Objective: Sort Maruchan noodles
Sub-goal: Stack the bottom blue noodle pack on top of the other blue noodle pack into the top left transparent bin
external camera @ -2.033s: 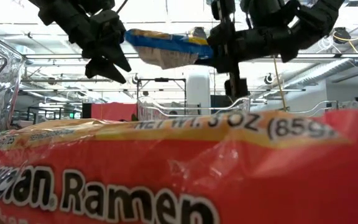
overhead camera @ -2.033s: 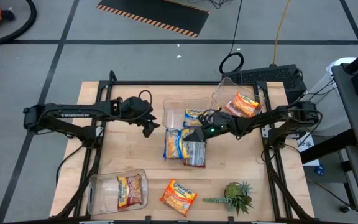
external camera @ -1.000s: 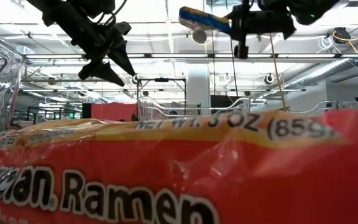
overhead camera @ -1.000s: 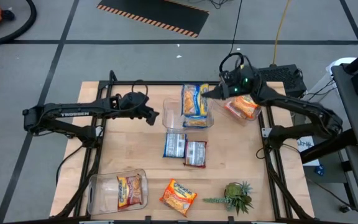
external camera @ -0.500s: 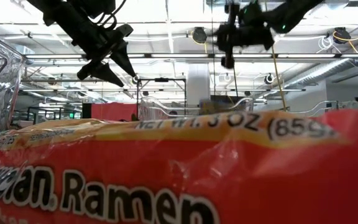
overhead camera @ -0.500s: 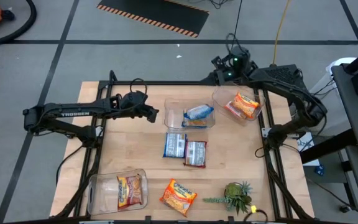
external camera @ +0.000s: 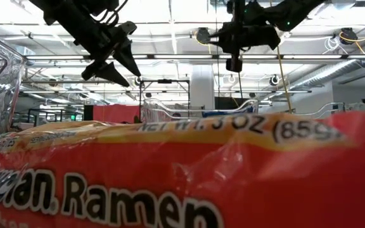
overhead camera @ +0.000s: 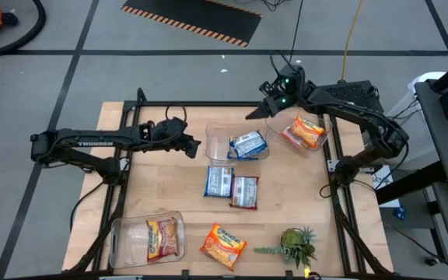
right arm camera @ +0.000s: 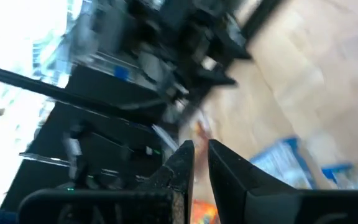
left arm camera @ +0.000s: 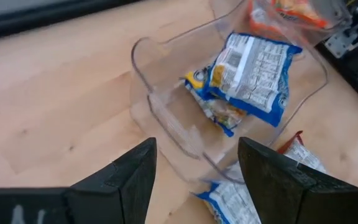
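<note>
The middle clear bin holds two blue-and-yellow noodle packets, the upper one lying face down on the other. A blue packet and a red-and-white packet lie flat on the table just near of it. One orange packet is in the far right bin, another on the near table. My left gripper hangs open in the air at the bin's left side. My right gripper is shut, empty, above the bin's far right corner.
A third clear bin lies at the near left corner with a red-orange packet inside. A small green spiky plant stands near the right near edge. In the low view the orange packet blocks most of the table.
My right gripper carried a blue packet from the table's middle toward the far edge, over the middle bin, and let it go. The packet fell into the bin and now lies on the other blue packet. The right gripper drew back toward the far edge.
</note>
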Motion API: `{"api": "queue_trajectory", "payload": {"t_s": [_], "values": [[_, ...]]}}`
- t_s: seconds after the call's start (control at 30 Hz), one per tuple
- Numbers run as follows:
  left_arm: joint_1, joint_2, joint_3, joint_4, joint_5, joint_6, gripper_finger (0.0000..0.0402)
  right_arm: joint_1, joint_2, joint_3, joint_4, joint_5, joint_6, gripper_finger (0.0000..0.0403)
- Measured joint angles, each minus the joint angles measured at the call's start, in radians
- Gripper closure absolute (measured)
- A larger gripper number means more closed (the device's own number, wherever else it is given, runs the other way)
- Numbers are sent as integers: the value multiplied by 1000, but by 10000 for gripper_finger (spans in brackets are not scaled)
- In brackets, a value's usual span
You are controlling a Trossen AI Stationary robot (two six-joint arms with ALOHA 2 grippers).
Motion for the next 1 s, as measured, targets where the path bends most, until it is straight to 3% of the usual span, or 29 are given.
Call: {"api": "queue_trajectory", "payload": {"t_s": [0.23,0.5,0.6,0.77,1.0], "values": [[33,21,2,23,37,73,172,81,-7,0,-309,201,-185,365],[71,31,0,14,123,138,172,148,-7,0,-533,651,-297,365],[79,30,1,17,160,154,172,160,-6,0,-571,773,-333,365],[79,30,1,16,194,154,172,173,24,-3,-574,834,-312,365],[70,30,1,16,209,151,172,205,99,-31,-578,833,-248,365]]}}
